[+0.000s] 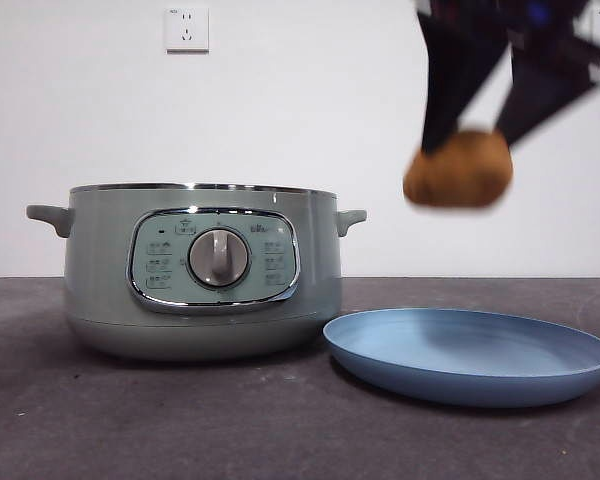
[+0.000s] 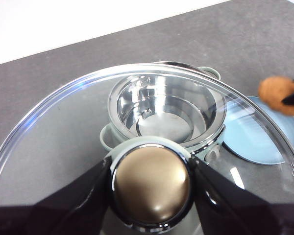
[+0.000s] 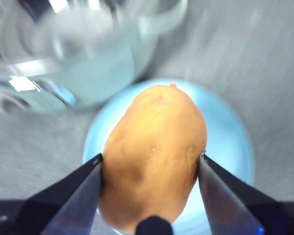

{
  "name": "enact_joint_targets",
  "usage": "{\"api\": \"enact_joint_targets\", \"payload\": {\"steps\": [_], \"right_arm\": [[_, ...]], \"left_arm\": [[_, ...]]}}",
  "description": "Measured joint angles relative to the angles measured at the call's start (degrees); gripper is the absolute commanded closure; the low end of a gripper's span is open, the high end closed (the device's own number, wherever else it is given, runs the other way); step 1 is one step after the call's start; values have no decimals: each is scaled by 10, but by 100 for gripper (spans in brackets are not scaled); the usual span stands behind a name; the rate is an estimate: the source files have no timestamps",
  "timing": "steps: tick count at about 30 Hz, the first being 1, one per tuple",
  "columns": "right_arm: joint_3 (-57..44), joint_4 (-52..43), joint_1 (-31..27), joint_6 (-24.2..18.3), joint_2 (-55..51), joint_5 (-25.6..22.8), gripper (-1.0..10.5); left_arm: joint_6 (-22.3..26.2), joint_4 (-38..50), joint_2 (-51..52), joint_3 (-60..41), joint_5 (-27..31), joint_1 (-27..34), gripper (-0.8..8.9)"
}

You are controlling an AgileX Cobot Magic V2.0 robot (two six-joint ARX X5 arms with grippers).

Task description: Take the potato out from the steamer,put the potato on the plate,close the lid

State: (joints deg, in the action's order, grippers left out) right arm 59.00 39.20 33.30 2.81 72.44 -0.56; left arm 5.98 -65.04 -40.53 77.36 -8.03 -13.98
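1. Hanging in mid-air in the front view, the potato [image 1: 457,168] is pinched between the two black jaws of the right gripper [image 1: 466,140], which comes down from the top right corner, blurred. It sits above the light-blue plate [image 1: 469,355] and clear of it. The plate lies on the dark table [image 1: 180,420], just beside the sage-green steamer [image 1: 200,270]. The steamer's grey dial [image 1: 218,258] and chrome-framed control panel [image 1: 213,258] face the camera. A white wall socket [image 1: 186,28] is on the wall behind. Neither the lid nor the pot's inside can be seen from this low angle.

2. Looking down from the left wrist view, the left gripper [image 2: 151,183] clamps its jaws on either side of the knob [image 2: 152,183] of the glass lid [image 2: 54,122], holding it in the air. Through the glass the steamer [image 2: 164,115] stands open, its steel bowl bare. Beyond the lid's rim, the potato [image 2: 277,94] shows as an orange blur over the plate [image 2: 264,142].

3. Seen from the right wrist view, the right gripper [image 3: 152,169] presses both jaws against the sides of the potato [image 3: 154,156]. The plate [image 3: 225,147] lies directly beneath it. The steamer [image 3: 88,63] is a pale blur just beside the plate.
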Motion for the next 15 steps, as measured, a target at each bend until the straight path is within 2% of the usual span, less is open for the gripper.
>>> {"api": "enact_joint_targets", "payload": {"steps": [8,15], "right_arm": [[-131,-167,-27,9,22,36,964],[-163,-233,-42,12,90,49,963]], "left_arm": [[0,0,-1,0,0,0,826],[0,0,-7,0,0,0,826]]}}
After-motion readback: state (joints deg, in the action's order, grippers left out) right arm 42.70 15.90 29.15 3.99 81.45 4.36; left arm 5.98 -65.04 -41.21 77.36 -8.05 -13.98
